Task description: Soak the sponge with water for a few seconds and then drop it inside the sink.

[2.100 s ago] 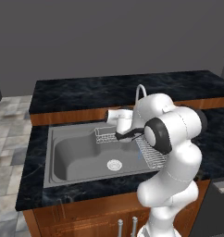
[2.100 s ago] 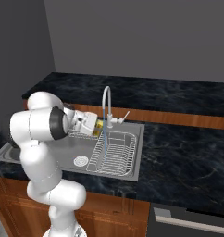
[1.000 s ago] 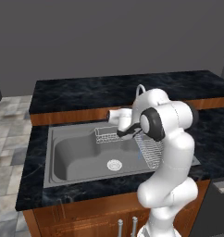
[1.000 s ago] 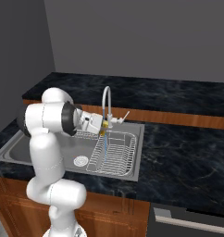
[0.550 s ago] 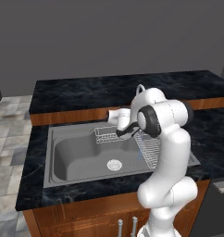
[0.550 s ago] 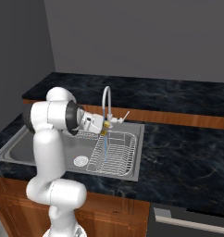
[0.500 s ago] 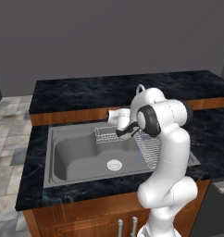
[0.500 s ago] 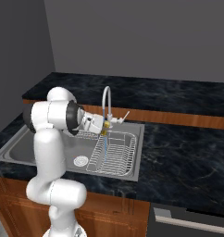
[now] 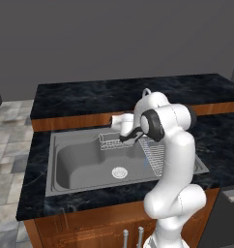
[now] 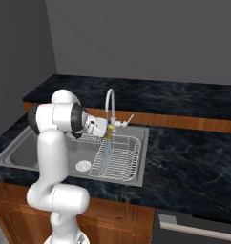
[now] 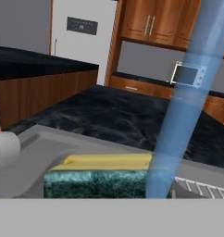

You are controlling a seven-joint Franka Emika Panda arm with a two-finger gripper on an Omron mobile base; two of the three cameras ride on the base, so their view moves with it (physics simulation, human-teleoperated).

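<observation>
Sponge (image 11: 102,175) clamped in gripper (image 10: 106,130), held right under the tap, water (image 11: 185,99) striking its edge at about 3 o'clock in the hand view. Stream runs down into the rack (image 10: 118,158) inside the sink (image 9: 82,157). Over the last second only the elbow has shifted slightly; gripper stays put. Judged: soaking underway, release over the basin not yet done.

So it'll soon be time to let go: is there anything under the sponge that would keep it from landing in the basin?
Probably yes. The sponge, held under the water, appears to hang over the wire dish rack inside the sink, so it would likely land there.
</observation>
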